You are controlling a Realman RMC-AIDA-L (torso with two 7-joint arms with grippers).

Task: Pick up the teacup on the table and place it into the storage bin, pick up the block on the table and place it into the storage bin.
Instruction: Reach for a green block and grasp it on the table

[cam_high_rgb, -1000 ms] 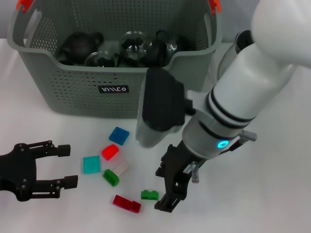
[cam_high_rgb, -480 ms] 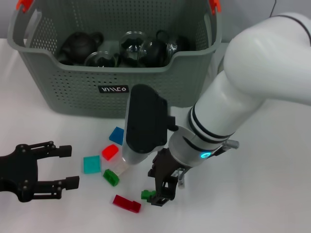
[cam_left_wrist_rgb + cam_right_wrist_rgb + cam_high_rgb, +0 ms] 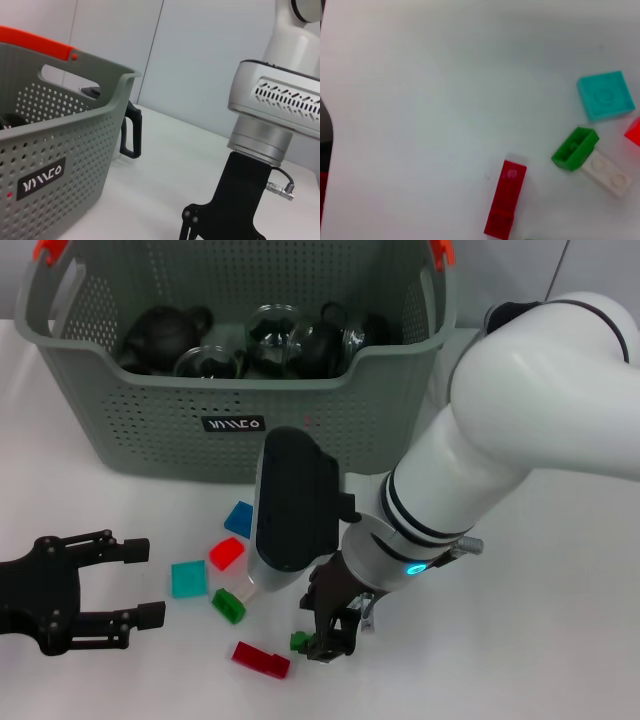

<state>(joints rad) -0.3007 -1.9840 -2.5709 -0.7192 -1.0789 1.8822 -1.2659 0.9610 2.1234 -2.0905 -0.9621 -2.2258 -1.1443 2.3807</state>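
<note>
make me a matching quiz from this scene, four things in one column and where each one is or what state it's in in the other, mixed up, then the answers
Things:
1. right pincer
2. left pincer
3. teapots
4. dark red block

Places or states:
A. inside the storage bin
B. open, off to the left of the blocks, holding nothing
C. down at the small green block
D. lying flat on the table, nearest the front edge

Pairs: 1-C, 2-B, 3-A, 4-D
</note>
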